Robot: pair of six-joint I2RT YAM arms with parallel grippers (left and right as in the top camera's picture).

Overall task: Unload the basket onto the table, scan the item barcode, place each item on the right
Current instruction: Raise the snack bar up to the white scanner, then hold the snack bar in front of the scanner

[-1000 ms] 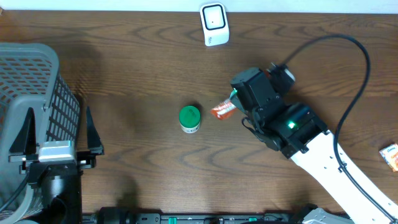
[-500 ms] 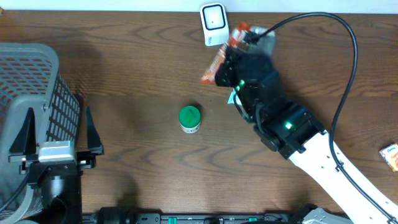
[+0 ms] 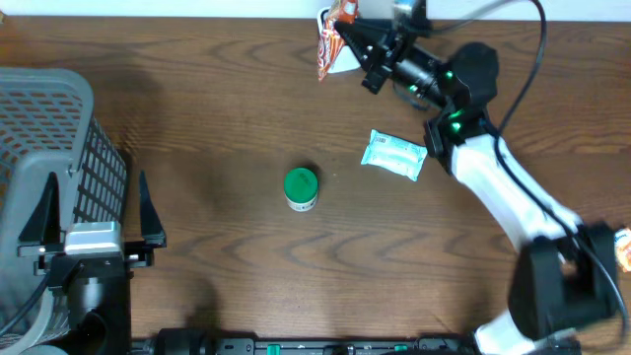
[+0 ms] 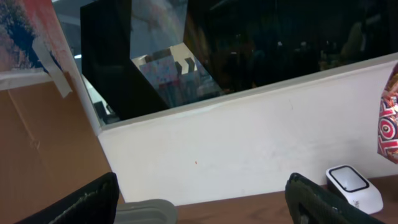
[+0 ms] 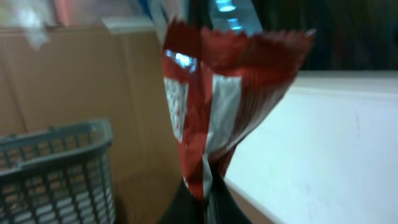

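basket (image 3: 49, 138): grey, at the far left of the bench (image 3: 217, 118)
left end effector (image 3: 96, 212): jaws wide apart, holding nothing, just beside the basket
green jar (image 3: 301, 187): upright, mid-bench
red packet (image 3: 327, 44): pinched in the closed right end effector (image 3: 343, 28), up in front of the scanner (image 4: 354, 186) at the far edge
pale blue packet (image 3: 394, 155): lying flat, right of the jar

Readable text: large letters "OX" on the red packet (image 5: 211, 112) | pale blue packet (image 3: 394, 155): markings too small
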